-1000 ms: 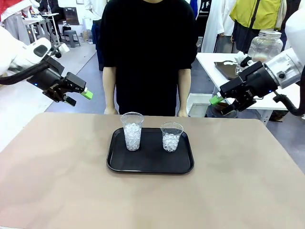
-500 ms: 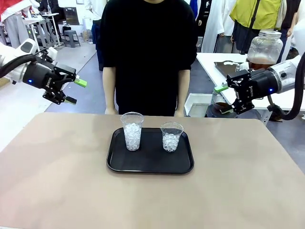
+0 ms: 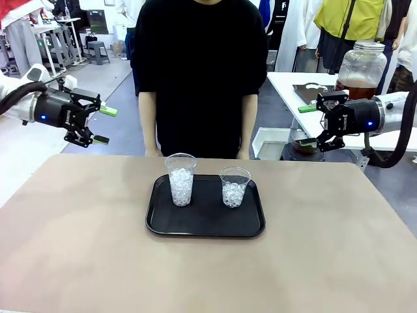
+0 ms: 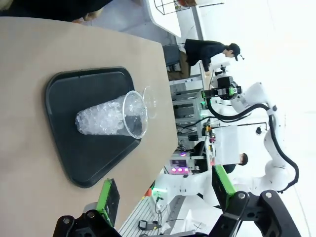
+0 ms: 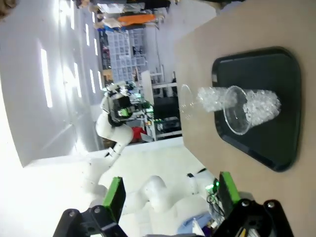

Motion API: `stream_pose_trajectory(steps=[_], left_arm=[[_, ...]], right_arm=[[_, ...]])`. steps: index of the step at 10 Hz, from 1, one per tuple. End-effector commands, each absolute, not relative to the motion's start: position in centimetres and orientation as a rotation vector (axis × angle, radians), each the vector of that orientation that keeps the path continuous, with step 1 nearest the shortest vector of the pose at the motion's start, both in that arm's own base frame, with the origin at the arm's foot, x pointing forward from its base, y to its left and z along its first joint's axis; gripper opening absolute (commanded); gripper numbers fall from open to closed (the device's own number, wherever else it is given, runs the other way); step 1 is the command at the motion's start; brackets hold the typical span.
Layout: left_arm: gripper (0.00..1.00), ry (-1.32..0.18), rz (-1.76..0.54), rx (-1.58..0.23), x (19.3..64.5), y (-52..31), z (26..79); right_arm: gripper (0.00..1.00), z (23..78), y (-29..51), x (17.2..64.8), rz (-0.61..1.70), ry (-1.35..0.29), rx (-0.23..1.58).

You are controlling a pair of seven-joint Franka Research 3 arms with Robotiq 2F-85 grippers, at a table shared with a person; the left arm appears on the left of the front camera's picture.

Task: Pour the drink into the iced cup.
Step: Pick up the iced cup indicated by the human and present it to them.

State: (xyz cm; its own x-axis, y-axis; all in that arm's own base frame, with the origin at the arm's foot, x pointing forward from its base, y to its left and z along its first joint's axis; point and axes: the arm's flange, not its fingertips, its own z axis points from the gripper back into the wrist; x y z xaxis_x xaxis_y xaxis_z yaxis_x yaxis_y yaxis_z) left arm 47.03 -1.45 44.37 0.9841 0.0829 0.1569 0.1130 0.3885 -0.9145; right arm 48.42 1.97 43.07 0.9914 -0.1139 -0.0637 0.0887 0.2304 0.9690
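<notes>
the drink [image 3: 355, 89] shows as a narrow band of translucent amber-brown liquid low in a big clear glass jar [image 3: 362, 62]; the glass above the band is clear. the jar stands on a white desk [image 3: 287, 81] behind and to the right of the tan desk [image 3: 78, 248], well apart from the cups. the right arm crosses the jar's lower part, so how deep the liquid goes cannot be told.

the right jaws hang in the air just in front of the jar. they are spread wide with nothing between the green pads [image 3: 307, 109] and point toward the middle of the scene.

on the tan desk a black tray [image 3: 205, 227] lies at the centre, nearer the far edge. it holds two clear plastic cups, upright and slightly apart. the taller cup [image 3: 181, 179] is on the left, roughly two thirds full of white ice. the shorter cup [image 3: 234, 187] is on the right, about half full of ice. in the left wrist view the tray [image 4: 64, 94] lies sideways, with the taller cup [image 4: 106, 118] in front of the other cup's rim.

the left jaws are held in the air beyond the desk's far left corner. they are also wide apart and empty, pads [image 3: 108, 111] pointing inward.

a person in a black top [image 3: 202, 72] stands just behind the far edge of the desk.
</notes>
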Motion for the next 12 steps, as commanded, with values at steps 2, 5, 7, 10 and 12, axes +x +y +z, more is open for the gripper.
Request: stream_pose_trajectory(steps=[2, 5, 7, 10, 12], left_arm=[[1.0, -0.131, -0.051, -1.284, 48.0, -0.7, 43.7], [1.0, -0.063, -0.082, -1.312, 48.9, 1.2, 42.6], [1.0, -0.04, -0.111, -1.306, 49.3, 2.0, 42.2], [1.0, -0.046, -0.074, -1.307, 49.2, 1.8, 42.0], [1.0, -0.046, -0.074, -1.307, 49.2, 1.8, 42.0]], right_arm=[[1.0, 42.2, 1.2, 49.5, -0.156, -0.022, 1.41], [1.0, 41.1, 0.0, 50.2, -0.111, 0.011, 1.418], [1.0, 41.2, -0.3, 50.4, -0.077, 0.019, 1.401], [1.0, 41.1, 0.3, 50.1, -0.045, 0.043, 1.338], [1.0, 40.9, 0.2, 50.0, -0.101, 0.03, 1.389]])
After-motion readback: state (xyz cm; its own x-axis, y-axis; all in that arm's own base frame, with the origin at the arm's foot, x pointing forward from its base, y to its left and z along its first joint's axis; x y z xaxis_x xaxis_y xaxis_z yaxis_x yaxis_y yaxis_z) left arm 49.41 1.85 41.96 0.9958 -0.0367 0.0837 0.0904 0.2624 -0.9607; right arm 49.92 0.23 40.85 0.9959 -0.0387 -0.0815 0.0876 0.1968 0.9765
